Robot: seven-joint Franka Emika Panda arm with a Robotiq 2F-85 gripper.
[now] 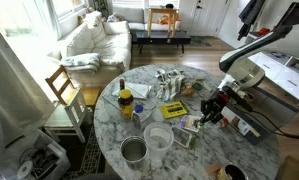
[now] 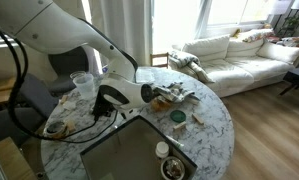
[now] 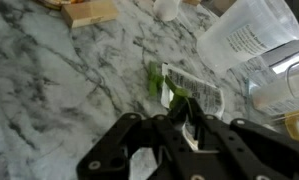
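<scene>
In the wrist view my gripper (image 3: 179,108) comes in from the bottom, its black fingers shut on the near end of a small white packet (image 3: 196,88) with dark print. The packet's far end lies on or just over the marble tabletop (image 3: 49,80). In an exterior view the gripper (image 1: 211,108) is low over the middle of the round table, beside a yellow box (image 1: 173,110). In an exterior view the white arm reaches down to the gripper (image 2: 111,100); the packet is hidden there.
A clear measuring cup (image 3: 247,35) stands just beyond the packet, and a wooden block (image 3: 89,12) lies farther off. On the table are a clear plastic cup (image 1: 159,137), a steel cup (image 1: 135,150) and a yellow-lidded jar (image 1: 125,100). A chair (image 1: 64,95) and a sofa (image 1: 94,40) stand beyond.
</scene>
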